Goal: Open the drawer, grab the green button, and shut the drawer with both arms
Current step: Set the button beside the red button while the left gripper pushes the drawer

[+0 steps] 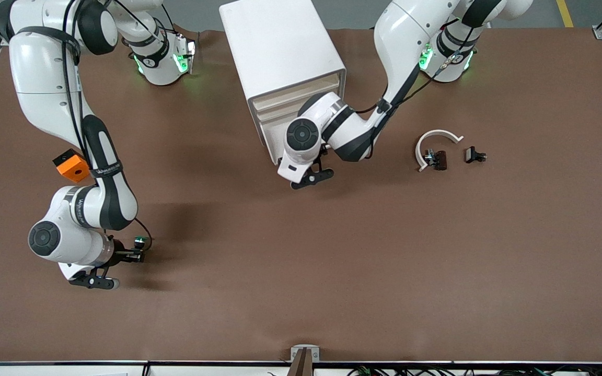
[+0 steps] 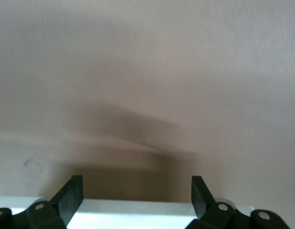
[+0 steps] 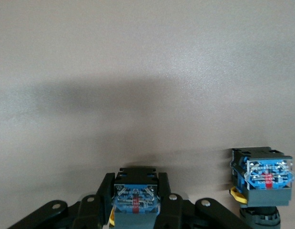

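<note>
Progress, judged: mostly done. The right pincer (image 1: 135, 255) is low over the desk (image 1: 332, 271) toward the right arm's end, clamped tight on the button (image 3: 136, 198). The right wrist view shows its blue-grey base squeezed between both fingers. In the front view a green cap shows at the pincer tip (image 1: 140, 241).

A second push button (image 3: 264, 183) of the same type sits just beside the held one. I cannot tell its cap colour, or for certain which of the two carries the green cap.

The left pincer (image 2: 137, 183) is down in front of the white cabinet (image 1: 280, 47), spread wide with nothing between the fingers. A white edge lies just under them.

A lower drawer still sticks out of the stack a little, at the left pincer. The left arm covers the lower fronts, so I cannot tell exactly how far it is out. What is left is likely the last push or check on the drawer, and setting down the button if it is still carried.

Room and edges:
- There is lots of bare desk in the middle and nearer the camera.
- The held button is well clear of every desk edge.
- The orange block (image 1: 72, 165) is close beside the right forearm, so watch it on any swing.
- The white curved piece (image 1: 437, 140) and two small dark parts (image 1: 474, 155) lie toward the left arm's end, well apart from both pincers.
- The left elbow is tight against the cabinet front, so it needs to back out straight.
</note>
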